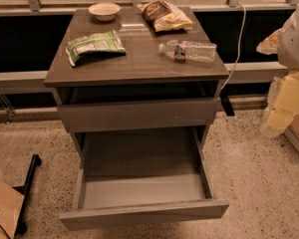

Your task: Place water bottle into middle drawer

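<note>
The water bottle (189,50) lies on its side on the right part of the cabinet top (139,59), with its white cap pointing left and its dark label band near the cap end. The middle drawer (142,210) is pulled far out at the bottom of the view, and its pale grey floor shows with nothing in it. The drawer above (139,114) is out only a little. My gripper is in view. Its yellow fingers and a white rounded part of my arm (295,34) show at the right edge, right of the bottle and apart from it.
On the cabinet top are a green snack bag (94,45) at the left, a brown and yellow snack bag (164,15) at the back right and a small pale bowl (104,10) at the back. My yellow gripper fingers are above the floor at the right. A black stand (27,183) is at the lower left.
</note>
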Robot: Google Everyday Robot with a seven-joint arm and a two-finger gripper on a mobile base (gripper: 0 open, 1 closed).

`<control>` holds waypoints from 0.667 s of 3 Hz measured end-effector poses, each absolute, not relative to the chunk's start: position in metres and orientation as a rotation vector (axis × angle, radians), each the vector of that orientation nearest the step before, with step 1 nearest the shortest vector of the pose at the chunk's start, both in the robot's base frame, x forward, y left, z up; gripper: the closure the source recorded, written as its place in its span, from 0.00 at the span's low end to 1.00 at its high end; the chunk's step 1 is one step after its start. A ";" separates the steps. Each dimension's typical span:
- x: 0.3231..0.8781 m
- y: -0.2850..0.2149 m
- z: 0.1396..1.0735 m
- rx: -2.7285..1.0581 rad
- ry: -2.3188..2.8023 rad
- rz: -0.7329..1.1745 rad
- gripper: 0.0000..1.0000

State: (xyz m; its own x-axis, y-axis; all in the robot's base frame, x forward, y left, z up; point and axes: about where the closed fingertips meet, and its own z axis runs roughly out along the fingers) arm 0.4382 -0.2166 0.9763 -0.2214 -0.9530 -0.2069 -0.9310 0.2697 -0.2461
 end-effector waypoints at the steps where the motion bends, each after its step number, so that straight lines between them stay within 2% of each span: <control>1: 0.439 -0.216 0.977 -1.720 2.228 -0.100 0.00; 2: 0.454 -0.212 0.980 -1.652 2.182 -0.030 0.00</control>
